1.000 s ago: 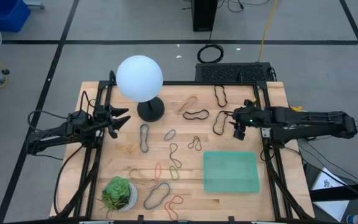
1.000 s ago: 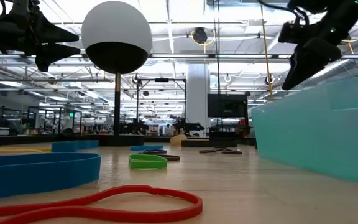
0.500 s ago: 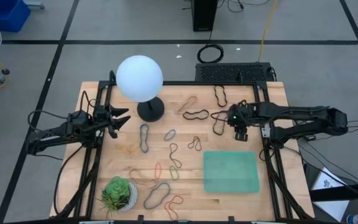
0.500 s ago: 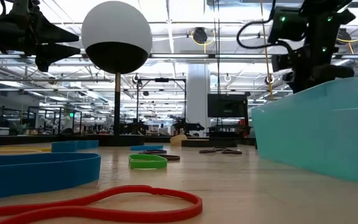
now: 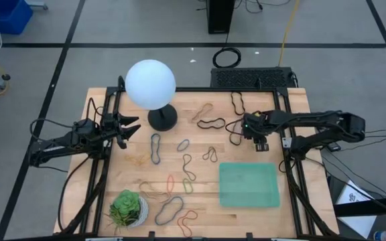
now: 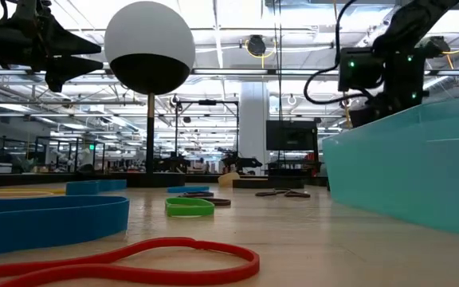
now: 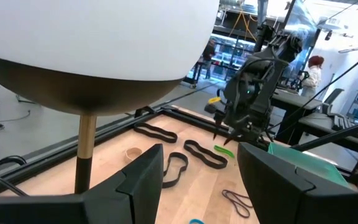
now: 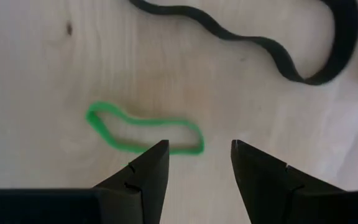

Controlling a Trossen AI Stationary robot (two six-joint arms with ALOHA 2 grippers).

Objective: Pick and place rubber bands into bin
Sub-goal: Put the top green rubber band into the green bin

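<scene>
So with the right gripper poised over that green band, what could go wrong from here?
1. The right gripper hangs open with the green rubber band just off its fingertips; a descent may pinch only one edge, or miss.
2. A black rubber band lies close by on the table; a drifting approach could snag it too.
3. The bin is empty and away from the pick, so a loosely held band could drop in transit.
</scene>
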